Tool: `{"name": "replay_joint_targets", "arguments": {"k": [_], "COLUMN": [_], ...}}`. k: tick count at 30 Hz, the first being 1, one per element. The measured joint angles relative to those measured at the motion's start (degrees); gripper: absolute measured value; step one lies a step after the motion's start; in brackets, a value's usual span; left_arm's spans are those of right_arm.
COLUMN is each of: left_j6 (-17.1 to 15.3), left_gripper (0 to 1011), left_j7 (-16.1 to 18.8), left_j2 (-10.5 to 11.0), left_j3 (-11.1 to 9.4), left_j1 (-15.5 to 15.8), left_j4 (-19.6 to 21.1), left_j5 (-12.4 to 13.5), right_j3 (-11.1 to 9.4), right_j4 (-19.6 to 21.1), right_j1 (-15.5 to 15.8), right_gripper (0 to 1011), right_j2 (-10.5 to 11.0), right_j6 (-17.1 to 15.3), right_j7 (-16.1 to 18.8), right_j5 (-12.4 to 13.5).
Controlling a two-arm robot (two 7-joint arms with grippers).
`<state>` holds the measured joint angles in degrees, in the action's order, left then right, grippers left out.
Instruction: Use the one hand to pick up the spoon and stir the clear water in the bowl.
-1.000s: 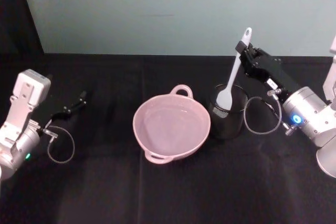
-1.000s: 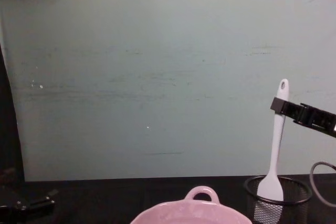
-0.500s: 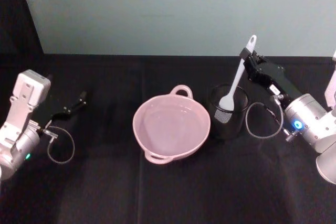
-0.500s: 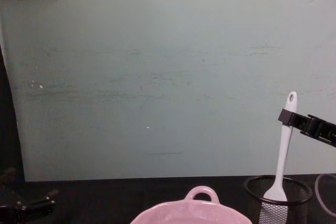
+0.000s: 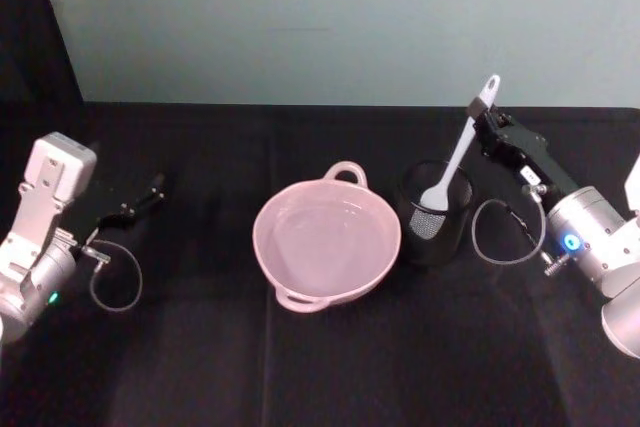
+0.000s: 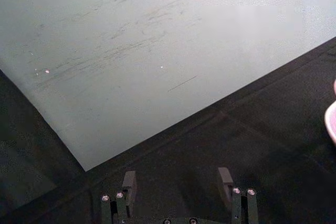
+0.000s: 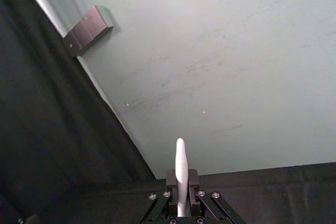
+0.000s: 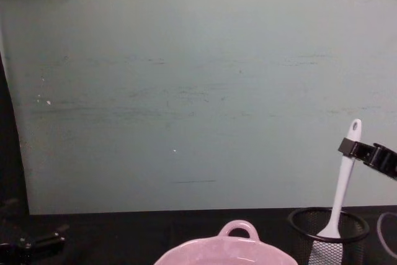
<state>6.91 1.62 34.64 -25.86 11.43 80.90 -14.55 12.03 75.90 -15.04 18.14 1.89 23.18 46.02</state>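
Your right claw (image 5: 480, 115) is clenched on the spoon (image 5: 456, 152) near its handle end, blade down inside the black mesh cup (image 5: 434, 213) just right of the pink bowl (image 5: 327, 243) at the surface's middle, while your left claw (image 5: 150, 190) idles, parted, near the left edge.

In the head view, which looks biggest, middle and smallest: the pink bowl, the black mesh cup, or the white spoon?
1. Pink bowl, clearly the biggest.
2. Black mesh cup.
3. White spoon: longer than the cup, much thinner.
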Motion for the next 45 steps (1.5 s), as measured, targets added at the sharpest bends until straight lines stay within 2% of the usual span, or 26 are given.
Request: {"name": "replay_joint_targets", "arguments": {"k": [8,24,33,38,45], "left_j6": [0.00,0.00,0.00,0.00,0.00], "left_gripper": [1011,1011,1011,1011,1011], "left_j7": [0.00,0.00,0.00,0.00,0.00], "left_j2": [0.00,0.00,0.00,0.00,0.00], "left_j3": [0.00,0.00,0.00,0.00,0.00], "left_j1": [0.00,0.00,0.00,0.00,0.00], "left_j4": [0.00,0.00,0.00,0.00,0.00], "left_j5": [0.00,0.00,0.00,0.00,0.00], "right_j3": [-0.61,0.02,0.16,0.07,0.05], "right_j4": [-2.48,-4.93,-5.49,-5.43,-4.87], "right_j1": [-0.32,-0.74,-0.52,-0.22,0.33], "right_gripper": [124,124,127,237,474], "right_j2": [-0.93,-0.81,-0.73,-0.62,-0.49], "right_j6": [-0.74,-1.66,-1.52,-1.18,-1.23], "right_j7": [1.25,1.13,0.39,-0.26,-0.44], "right_j5": [4.37,8.54,9.91,10.33,11.37]}}
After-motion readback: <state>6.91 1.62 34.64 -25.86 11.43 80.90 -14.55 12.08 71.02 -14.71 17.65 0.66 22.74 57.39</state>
